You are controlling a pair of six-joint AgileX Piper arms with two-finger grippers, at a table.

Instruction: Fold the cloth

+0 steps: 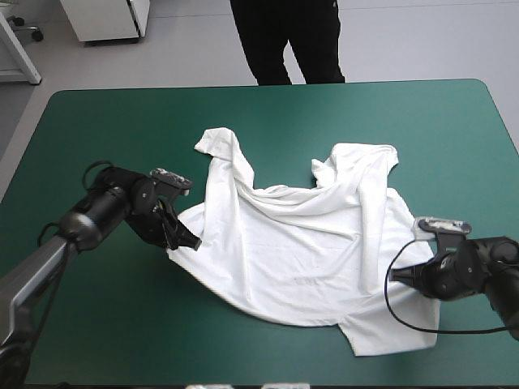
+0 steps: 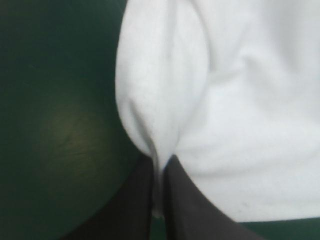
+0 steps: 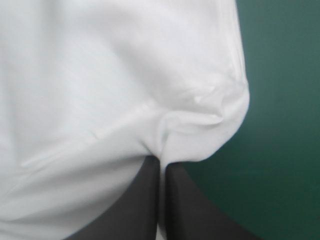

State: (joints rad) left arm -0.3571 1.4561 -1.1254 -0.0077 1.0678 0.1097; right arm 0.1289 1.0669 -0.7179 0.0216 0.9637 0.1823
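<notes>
The white T-shirt [image 1: 300, 243] lies partly spread and wrinkled on the teal-green table [image 1: 122, 130], with one sleeve folded up toward the far side. My left gripper [image 1: 185, 241] is at the shirt's left edge, shut on the T-shirt. In the left wrist view a pinched fold of the T-shirt [image 2: 165, 90] rises from between the black fingers [image 2: 135, 205] of my left gripper [image 2: 159, 172]. My right gripper [image 1: 408, 275] holds the right edge. In the right wrist view the T-shirt [image 3: 110, 85] bunches at my right gripper [image 3: 161, 167], whose fingers [image 3: 190, 205] are shut on it.
Bare teal-green cover surrounds the shirt, widest along the far edge [image 1: 268, 87] and at the left. The near edge of the table [image 1: 122, 381] lies close below the shirt's hem.
</notes>
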